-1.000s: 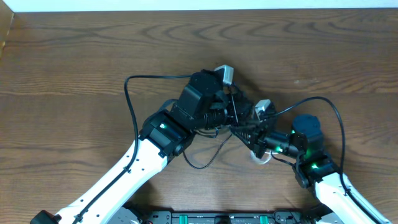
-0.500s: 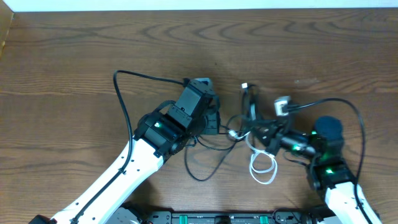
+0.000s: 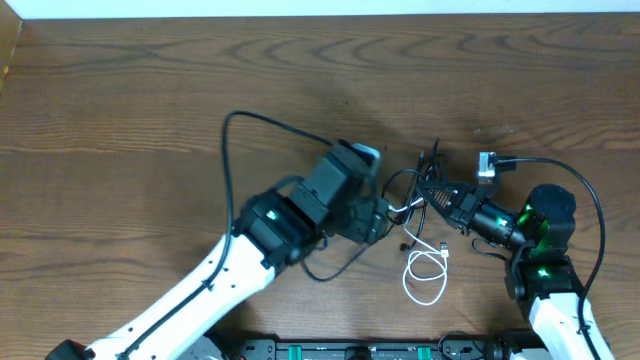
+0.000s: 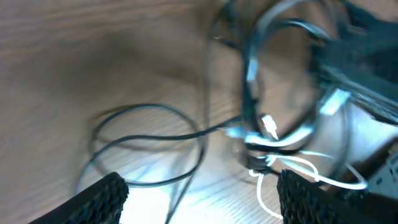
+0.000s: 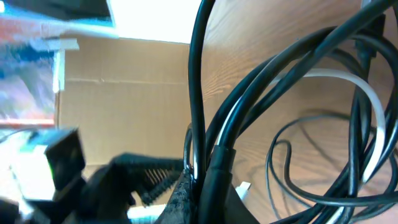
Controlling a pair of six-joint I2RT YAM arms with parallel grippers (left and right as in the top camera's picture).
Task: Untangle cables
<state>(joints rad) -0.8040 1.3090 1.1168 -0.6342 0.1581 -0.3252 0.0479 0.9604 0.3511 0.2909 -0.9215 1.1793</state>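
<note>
we've got the r gripper (image 3: 437, 190) clamped shut on the black cables (image 3: 418, 185), tangle at mid table (image 3: 120, 100). l gripper (image 4: 202, 190) jaws wide apart, holding nothing, just beside it. white cord (image 3: 408, 280) loops on the wood nearby.

The left arm (image 3: 190, 295), lower left, and the right arm (image 3: 555, 310), lower right, have white links, black upper parts and green lights. The left fingers (image 4: 102, 199) are black and rough.

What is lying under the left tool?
Black cable loops on the wooden table, between the left tool's open fingers. From overhead, the left arm covers most of them.
</note>
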